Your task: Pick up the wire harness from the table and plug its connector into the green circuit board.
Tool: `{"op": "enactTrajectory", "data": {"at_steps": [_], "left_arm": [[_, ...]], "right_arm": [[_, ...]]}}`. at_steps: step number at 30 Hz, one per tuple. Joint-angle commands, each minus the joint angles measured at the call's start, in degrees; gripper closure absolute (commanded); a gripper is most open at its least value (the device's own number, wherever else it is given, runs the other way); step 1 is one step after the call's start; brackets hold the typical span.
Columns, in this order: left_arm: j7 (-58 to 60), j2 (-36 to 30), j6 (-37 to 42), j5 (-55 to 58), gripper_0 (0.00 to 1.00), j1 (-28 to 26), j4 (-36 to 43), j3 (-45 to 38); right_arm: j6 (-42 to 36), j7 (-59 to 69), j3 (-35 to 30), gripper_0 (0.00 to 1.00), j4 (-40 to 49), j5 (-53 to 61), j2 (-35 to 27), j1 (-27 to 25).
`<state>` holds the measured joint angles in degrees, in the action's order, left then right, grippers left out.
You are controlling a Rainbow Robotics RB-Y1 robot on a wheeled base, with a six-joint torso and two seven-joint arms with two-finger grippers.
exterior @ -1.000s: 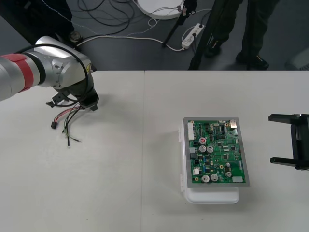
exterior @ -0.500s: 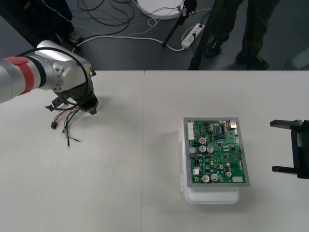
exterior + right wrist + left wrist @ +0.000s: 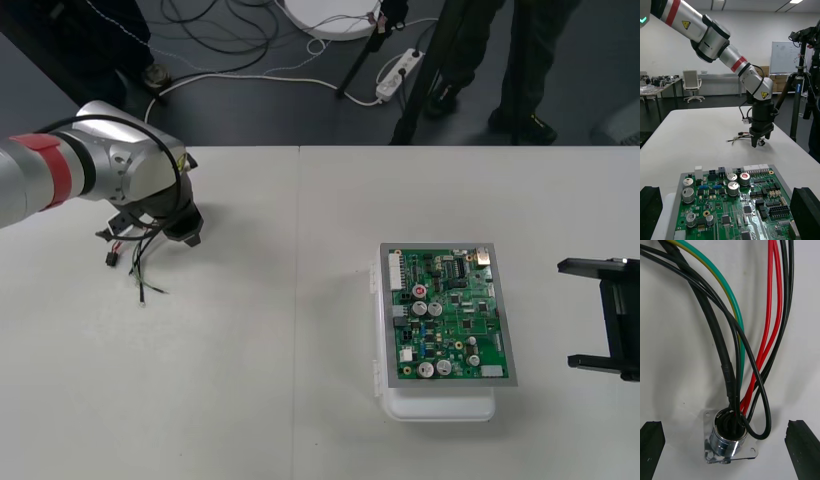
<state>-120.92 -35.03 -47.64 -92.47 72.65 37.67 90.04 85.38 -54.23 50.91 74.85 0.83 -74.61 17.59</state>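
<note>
The wire harness (image 3: 137, 258) lies on the table at the far left, its small black plug (image 3: 110, 259) at the left end of the red, black and green wires (image 3: 752, 333). My left gripper (image 3: 150, 234) stands straight over the harness's round metal socket (image 3: 727, 438). It is open, with one black finger (image 3: 802, 444) on each side of the flange and apart from it. From the right wrist view the left gripper (image 3: 761, 132) points down at the socket (image 3: 760, 141). The green circuit board (image 3: 450, 314) sits on its white base (image 3: 440, 405) right of centre. My right gripper (image 3: 566, 313) waits open at the right edge.
A seam (image 3: 298, 300) runs down the table between harness and board. The right gripper's own fingers (image 3: 649, 212) frame the near end of the board (image 3: 733, 210). Cables and a power strip (image 3: 396, 72) lie on the dark floor beyond the far edge.
My left gripper has shifted slightly towards the front and down over the socket. The right gripper has drifted a little further right and nearer the front.
</note>
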Motion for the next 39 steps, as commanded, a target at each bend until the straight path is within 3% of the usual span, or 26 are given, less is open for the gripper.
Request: {"op": "enactTrajectory", "data": {"at_steps": [1, 10, 17, 39], "left_arm": [[-7.1, 1.1, 3.5, 0.5, 0.05, -0.9, -1.4, 0.6], [-7.1, 1.1, 4.8, 0.5, 0.06, -1.7, -2.0, 0.6], [-6.9, 1.6, 5.3, 0.4, 0.06, -2.1, -2.5, 0.7], [-7.0, 2.9, 5.3, -0.2, 0.06, -2.3, -4.1, 0.7]], "right_arm": [[3.7, 4.8, 0.5, 0.00, -3.0, -1.8, 1.3, 3.5], [4.6, 1.8, 1.7, 0.00, -5.7, -4.7, 2.5, 6.4], [4.6, -5.2, 8.3, 0.00, -7.6, -1.5, 2.5, 10.4], [4.6, -7.4, 8.3, 0.00, -8.8, -0.8, 2.5, 10.4]]}}
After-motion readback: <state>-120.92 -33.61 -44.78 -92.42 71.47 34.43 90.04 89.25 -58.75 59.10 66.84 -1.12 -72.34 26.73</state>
